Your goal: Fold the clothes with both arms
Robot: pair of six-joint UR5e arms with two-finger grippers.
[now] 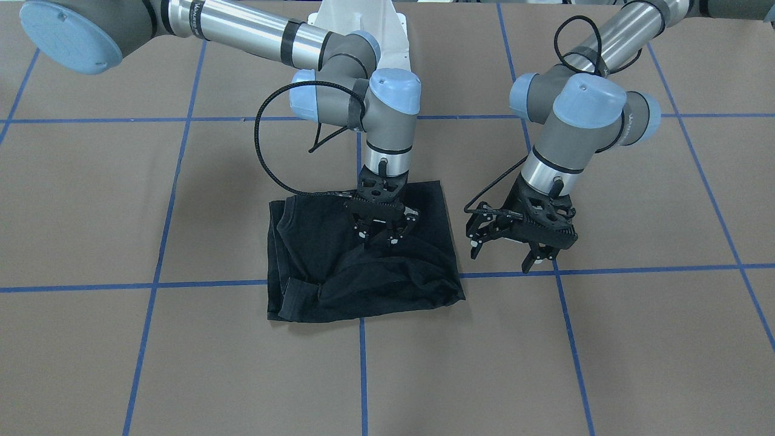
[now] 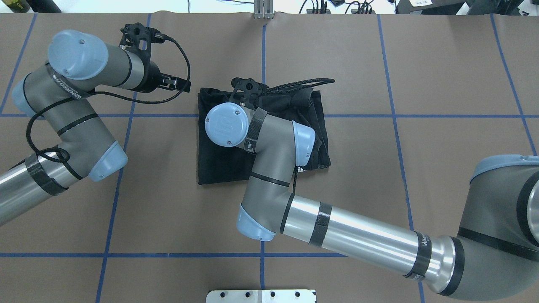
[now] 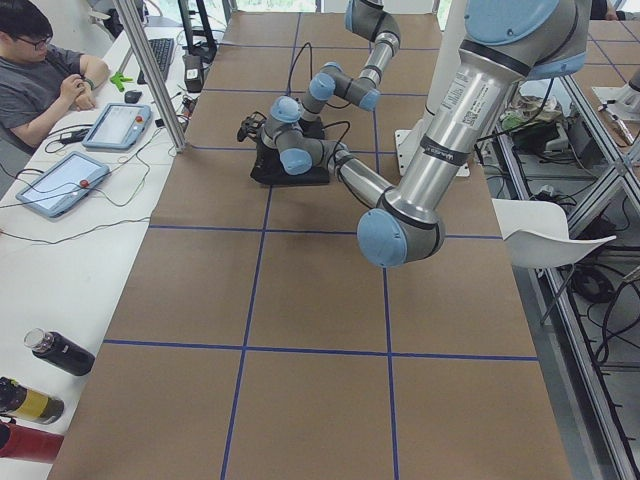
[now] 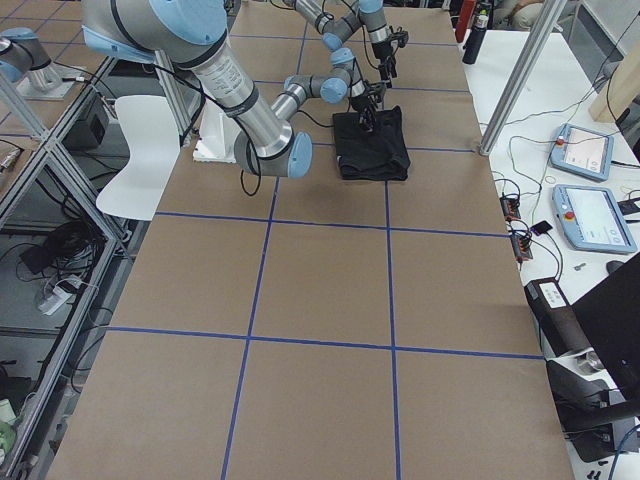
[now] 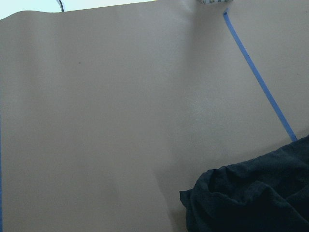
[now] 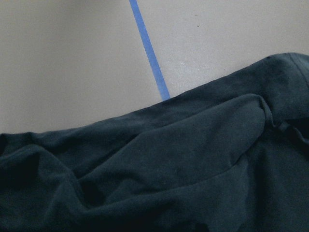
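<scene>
shirt [image 1: 315, 266] folded small but rumpled | my left claw [image 1: 501, 257] apart, beside it | my right claw [image 1: 378, 237] over it, grip: cannot tell | left: idle

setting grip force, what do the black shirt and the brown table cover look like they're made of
T-shirt: soft knit fabric, probably cotton jersey, matte; it slumps into loose wrinkles and folds. Table cover: looks like brown paper or card, matte and smooth, lying flat as a sheet; it could also be a thin mat.
</scene>
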